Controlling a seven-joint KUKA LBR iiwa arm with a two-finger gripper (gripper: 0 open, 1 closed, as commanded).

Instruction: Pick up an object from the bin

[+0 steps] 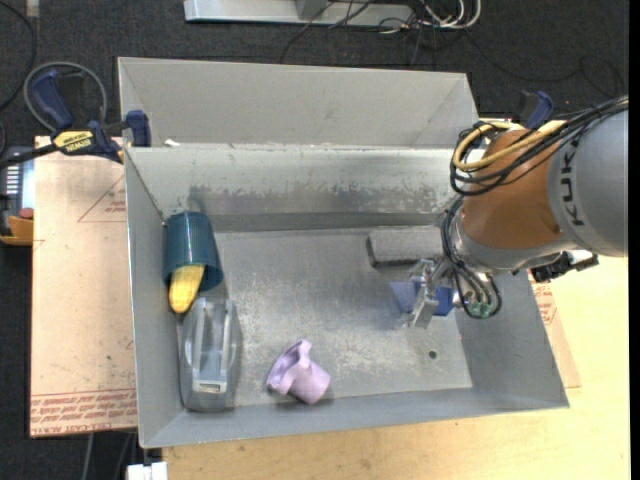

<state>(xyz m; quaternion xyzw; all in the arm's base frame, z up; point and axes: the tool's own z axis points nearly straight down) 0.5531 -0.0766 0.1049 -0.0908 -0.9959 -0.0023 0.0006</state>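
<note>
At right in the bin point(300, 183), the arm point(515, 203) hangs its tool point(432, 304) by a blue piece point(404, 295), grip unclear

Even diffuse light, soft shadows inside the bin point(330, 308)

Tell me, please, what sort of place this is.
Probably a robotics lab: a KUKA robot arm reaches into a grey metal bin of loose things, and cables lie beyond it.
</note>
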